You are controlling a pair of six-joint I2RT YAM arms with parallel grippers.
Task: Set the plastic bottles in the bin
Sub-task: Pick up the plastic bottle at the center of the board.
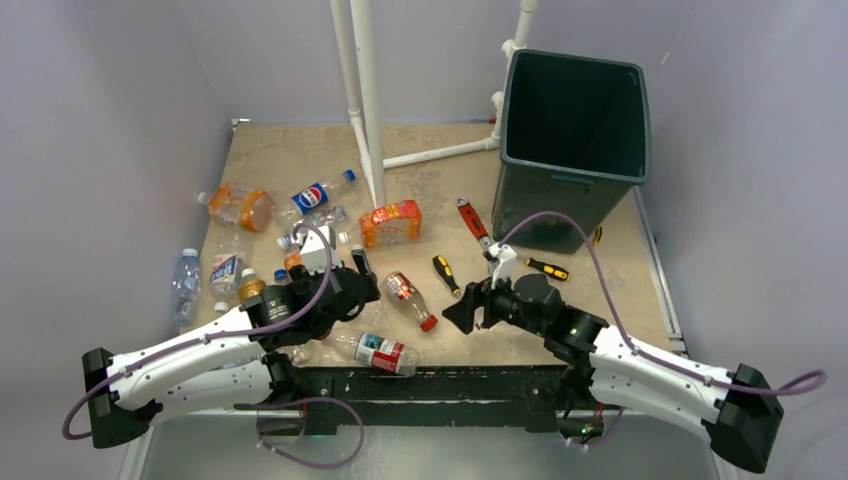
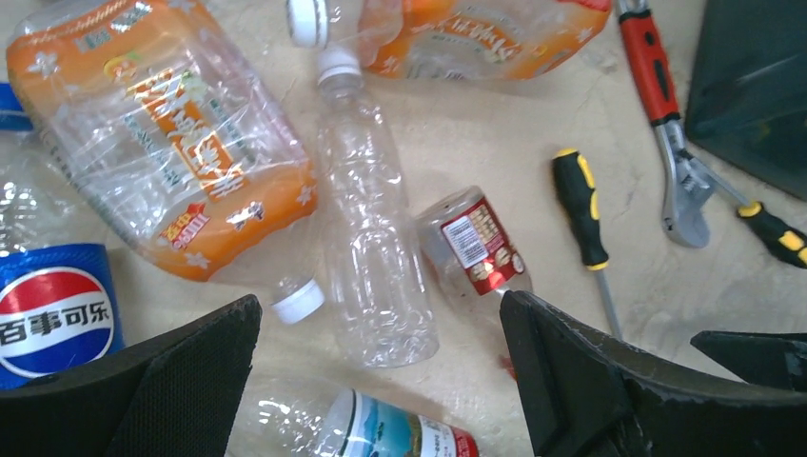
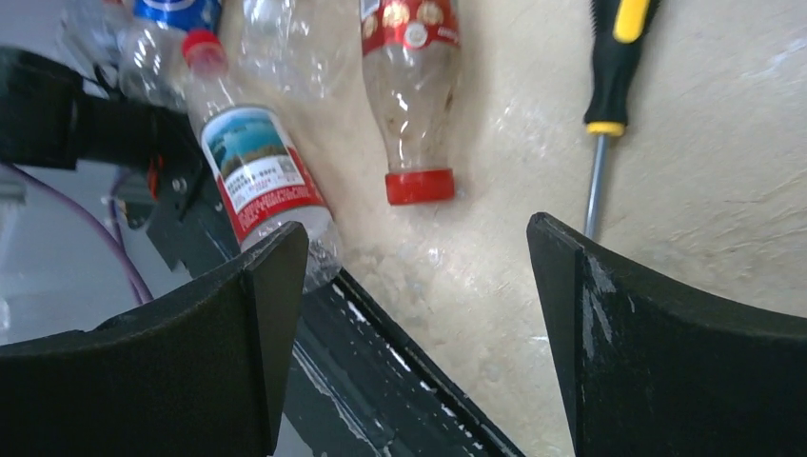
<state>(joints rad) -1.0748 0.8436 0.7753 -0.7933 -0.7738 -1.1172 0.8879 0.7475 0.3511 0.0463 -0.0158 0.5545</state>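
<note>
Plastic bottles [image 1: 320,193] lie scattered over the left half of the table [image 1: 440,190], well apart from the dark green bin [image 1: 540,205] at the far right. My left gripper [image 2: 381,305] hangs with its jaws spread wide and holding nothing, above a clear unlabelled bottle [image 2: 376,238] beside a crushed orange-tinted one [image 2: 162,143]. My right gripper [image 3: 416,228] is also wide apart and empty. A red-capped bottle [image 3: 409,86] lies just ahead of it, and a red-labelled bottle [image 3: 257,171] lies by the table's near edge.
</note>
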